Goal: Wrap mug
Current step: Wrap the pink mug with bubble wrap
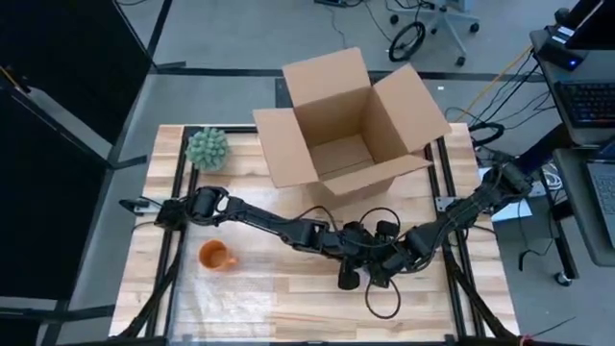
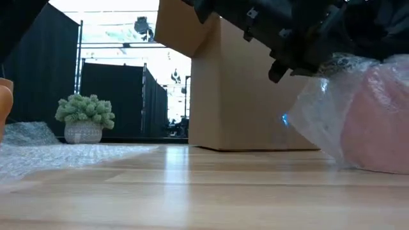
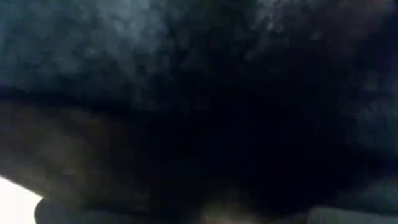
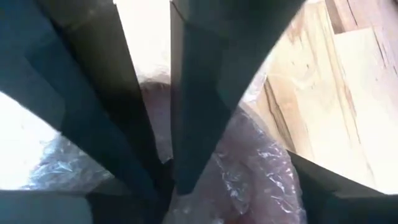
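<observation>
A pink mug wrapped in bubble wrap (image 2: 370,128) rests on the table's near right part, and it also shows in the right wrist view as a pink bundle (image 4: 249,174). In the high view both grippers hide it. My left gripper (image 4: 165,177) comes down on the bundle, shut on its bubble wrap. My right gripper (image 4: 186,211) is open, with its fingers on either side of the bundle. The two grippers meet at the table's near middle, left (image 1: 357,261) and right (image 1: 386,267). The left wrist view is dark. My left gripper pinches the bubble wrap (image 4: 186,190) on top of the bundle between its two fingertips, slanting down from above. The bundle's underside (image 2: 377,167) lies on the table. My right gripper: I cannot tell whether its fingers touch the wrap.
An orange mug (image 1: 216,256) stands on a flat bubble wrap sheet (image 1: 240,293) at the near left. An open cardboard box (image 1: 351,120) stands at the far middle, and a small potted plant (image 1: 207,149) at the far left. A black cable (image 1: 384,300) loops near the grippers.
</observation>
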Controlling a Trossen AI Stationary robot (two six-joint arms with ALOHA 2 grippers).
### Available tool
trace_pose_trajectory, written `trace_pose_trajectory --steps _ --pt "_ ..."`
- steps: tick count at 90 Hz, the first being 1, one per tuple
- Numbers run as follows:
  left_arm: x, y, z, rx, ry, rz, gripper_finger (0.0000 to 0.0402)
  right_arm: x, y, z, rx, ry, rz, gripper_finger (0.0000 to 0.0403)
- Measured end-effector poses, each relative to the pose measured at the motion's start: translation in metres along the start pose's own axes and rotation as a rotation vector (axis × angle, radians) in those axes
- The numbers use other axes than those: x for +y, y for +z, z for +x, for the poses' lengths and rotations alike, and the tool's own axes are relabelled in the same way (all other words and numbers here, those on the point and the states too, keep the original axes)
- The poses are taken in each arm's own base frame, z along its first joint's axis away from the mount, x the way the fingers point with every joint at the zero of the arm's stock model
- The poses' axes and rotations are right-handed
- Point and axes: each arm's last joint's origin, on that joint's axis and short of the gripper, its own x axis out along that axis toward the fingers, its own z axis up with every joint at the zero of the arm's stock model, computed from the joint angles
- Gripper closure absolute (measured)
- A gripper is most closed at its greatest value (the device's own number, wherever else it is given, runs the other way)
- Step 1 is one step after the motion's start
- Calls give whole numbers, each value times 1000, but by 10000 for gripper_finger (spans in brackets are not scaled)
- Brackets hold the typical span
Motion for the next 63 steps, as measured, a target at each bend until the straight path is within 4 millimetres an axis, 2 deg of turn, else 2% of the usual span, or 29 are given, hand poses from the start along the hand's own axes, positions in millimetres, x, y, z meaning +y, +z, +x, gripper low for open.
trace_pose_trajectory --steps 34,44,58,63 --pt "1 -3 0 29 19 1 376 1 -3 9 -5 17 23 240" --pt "2 -4 0 32 21 0 376 1 -3 10 -13 5 8 274" --pt "2 -4 0 33 18 -5 376 0 -3 10 -16 -5 -14 351" --pt "2 -4 0 34 18 -8 376 1 -3 10 -18 -3 -21 356"
